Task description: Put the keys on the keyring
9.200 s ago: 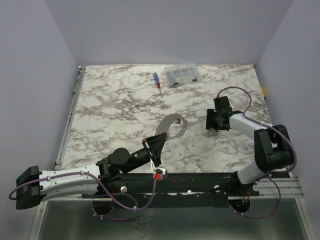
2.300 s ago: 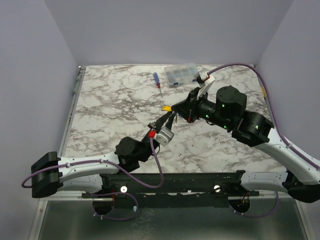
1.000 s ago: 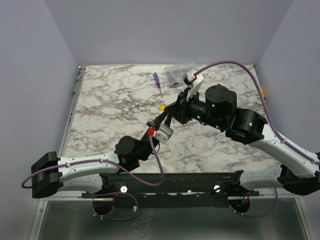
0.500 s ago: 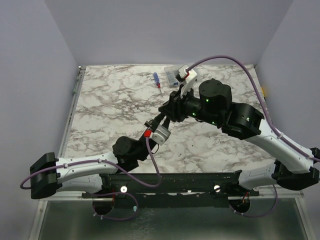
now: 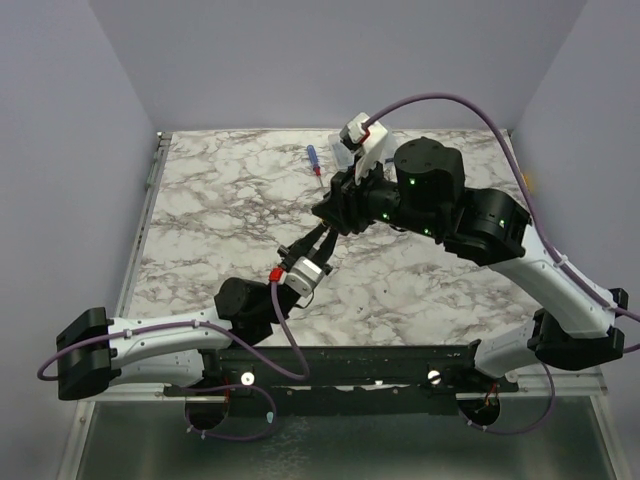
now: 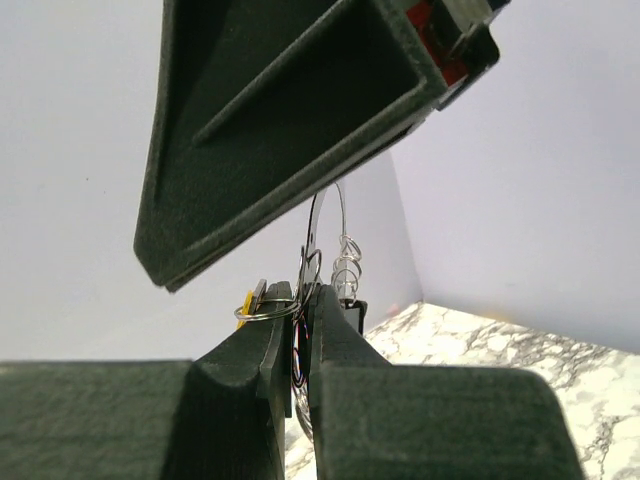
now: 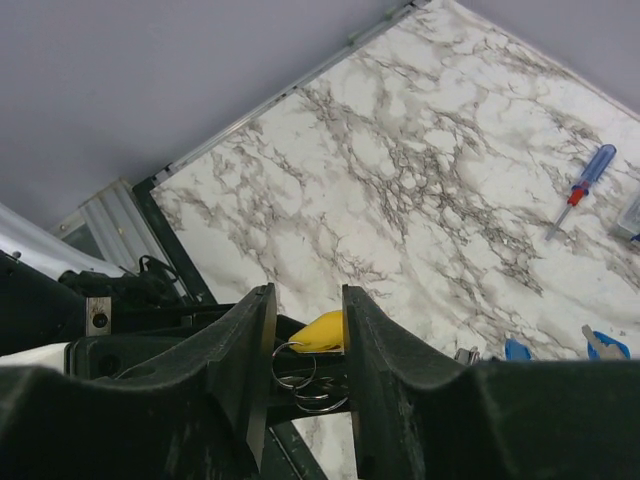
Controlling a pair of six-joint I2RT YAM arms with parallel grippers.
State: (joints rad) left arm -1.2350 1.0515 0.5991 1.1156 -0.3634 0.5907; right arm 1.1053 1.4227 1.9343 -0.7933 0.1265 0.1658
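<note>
Right arm has swung leftward above the counter's [image 5: 200,210] middle; with left claw [image 6: 303,300] clamped on the keyring [image 6: 312,222] and right claw [image 7: 308,350] part open by the yellow key [image 7: 325,330], thread slowly, ring steady.

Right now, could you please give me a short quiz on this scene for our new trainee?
1. True or false: the screwdriver lies on the table.
2. What colour is the key head sitting by the left end effector: A blue, B yellow, C black?
3. What does the left end effector pinch?
Key: 1 true; 2 B, the yellow key; 3 the keyring.
</note>
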